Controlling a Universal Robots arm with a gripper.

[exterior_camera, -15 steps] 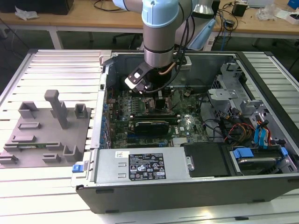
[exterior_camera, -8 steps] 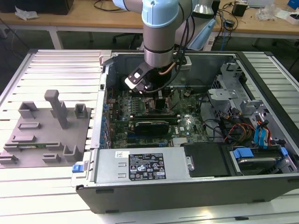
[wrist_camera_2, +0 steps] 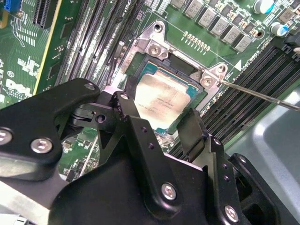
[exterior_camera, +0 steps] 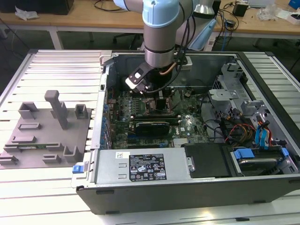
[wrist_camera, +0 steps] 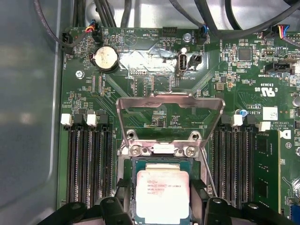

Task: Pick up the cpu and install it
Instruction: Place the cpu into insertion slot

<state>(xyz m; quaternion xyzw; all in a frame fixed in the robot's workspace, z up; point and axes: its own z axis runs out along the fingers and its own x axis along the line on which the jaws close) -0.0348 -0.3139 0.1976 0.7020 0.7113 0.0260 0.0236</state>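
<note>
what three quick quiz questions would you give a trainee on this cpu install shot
1. True or false: the cpu sits in the socket.
2. The socket's metal load plate is: A) shut over the cpu, B) swung up open, C) lying outside the case.
3. Short answer: which thing is the gripper nearest to?

Key: 1 true; 2 B; 3 the cpu.
</note>
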